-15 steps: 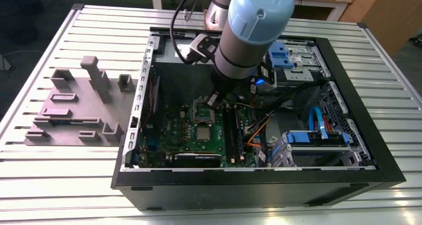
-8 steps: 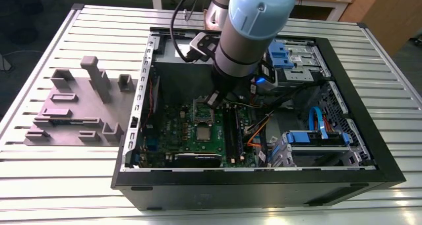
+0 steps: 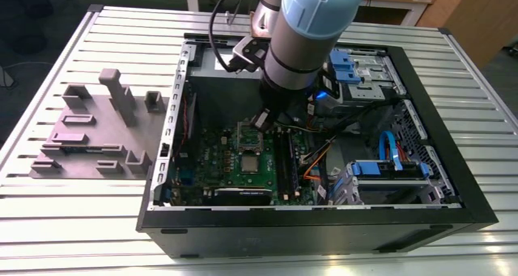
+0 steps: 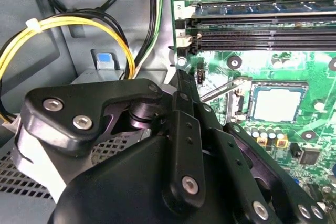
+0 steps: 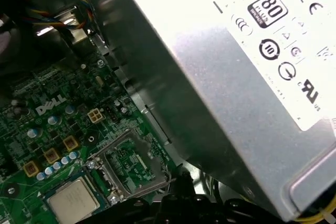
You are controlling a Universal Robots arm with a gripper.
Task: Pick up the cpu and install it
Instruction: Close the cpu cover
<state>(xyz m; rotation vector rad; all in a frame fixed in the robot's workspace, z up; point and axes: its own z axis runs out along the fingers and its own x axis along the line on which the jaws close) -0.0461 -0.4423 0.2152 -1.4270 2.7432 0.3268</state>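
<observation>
Black matte linkage plates of the hand [image 4: 181, 85], studded with round silver screw heads, sit closest in the second wrist view; the tips are closed together. Just past them lies the green motherboard [image 4: 294, 66], glossy and dotted with small cylindrical capacitors, with long black memory slots [image 4: 262, 38] running across it. On that board sits the cpu [image 4: 276, 102], a flat square with a dull silvery metal top and a thin pale rim, lying in its socket with the metal load frame [image 5: 126, 169] swung open beside it; in the first wrist view the cpu [image 5: 71, 200] shows the same brushed, matte face. The hand hangs near the socket and is not touching the chip.

A large grey sheet-metal power supply [image 5: 236, 93] with a white label rises beside the board. Yellow and black cables [image 4: 68, 24] curve over the grey chassis wall.

In the exterior view the pale blue and grey arm [image 3: 304, 39] reaches down into the open black computer case [image 3: 324, 233], which lies on a ribbed aluminium counter [image 3: 48, 209] beside a grey moulded fixture block [image 3: 97, 130].
</observation>
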